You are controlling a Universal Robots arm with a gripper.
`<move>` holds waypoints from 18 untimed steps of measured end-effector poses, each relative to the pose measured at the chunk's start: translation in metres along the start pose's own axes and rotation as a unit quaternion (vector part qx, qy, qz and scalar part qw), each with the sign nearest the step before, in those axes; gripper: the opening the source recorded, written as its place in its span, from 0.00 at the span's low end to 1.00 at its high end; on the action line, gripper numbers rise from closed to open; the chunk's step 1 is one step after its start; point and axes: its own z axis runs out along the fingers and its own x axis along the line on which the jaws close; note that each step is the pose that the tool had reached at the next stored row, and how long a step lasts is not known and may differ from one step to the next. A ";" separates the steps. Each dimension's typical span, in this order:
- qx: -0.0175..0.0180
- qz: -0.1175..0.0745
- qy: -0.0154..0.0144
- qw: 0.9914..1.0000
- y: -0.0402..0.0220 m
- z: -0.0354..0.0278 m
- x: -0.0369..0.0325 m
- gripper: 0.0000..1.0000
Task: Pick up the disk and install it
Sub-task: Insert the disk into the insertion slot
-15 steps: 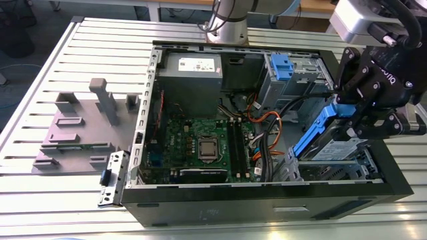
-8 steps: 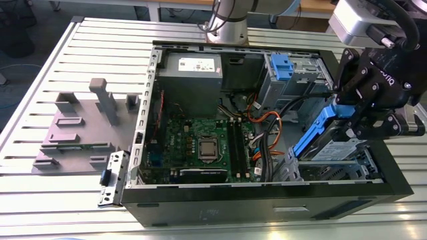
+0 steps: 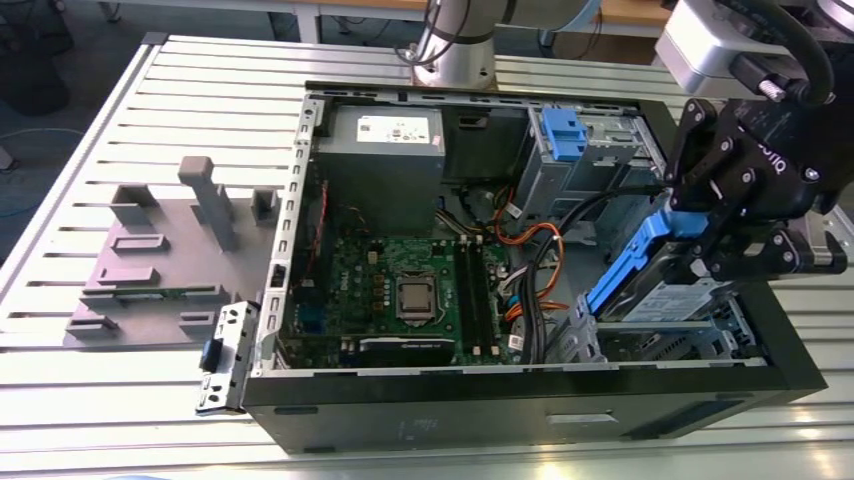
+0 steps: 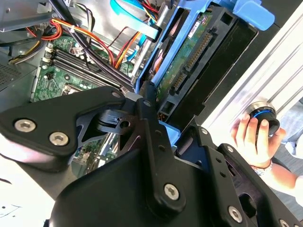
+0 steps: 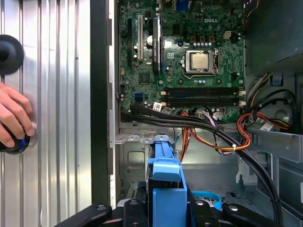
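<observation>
Blue plastic frames the disk (image 3: 650,268), which the pincer (image 3: 714,262) holds tilted above the bay at the exterior view's right of the computer case (image 3: 534,385). In the second wrist view the pincer is closed on its edges. In the first wrist view the frame points into the case: I judge installing is in hand, and seating calls for lining it up with the bay.

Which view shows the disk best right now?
Second wrist view: the disk shows its green board side, connector and blue frame up close. Exterior view gives its labelled face, partly behind the gripper. First wrist view catches its blue frame end.
</observation>
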 end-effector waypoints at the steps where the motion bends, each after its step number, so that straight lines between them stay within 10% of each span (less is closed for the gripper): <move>1: 0.000 0.000 0.000 1.000 0.0000 0.0004 0.0000 0.36; 18: 0.000 0.000 0.000 1.000 0.0000 0.0014 0.0000 0.44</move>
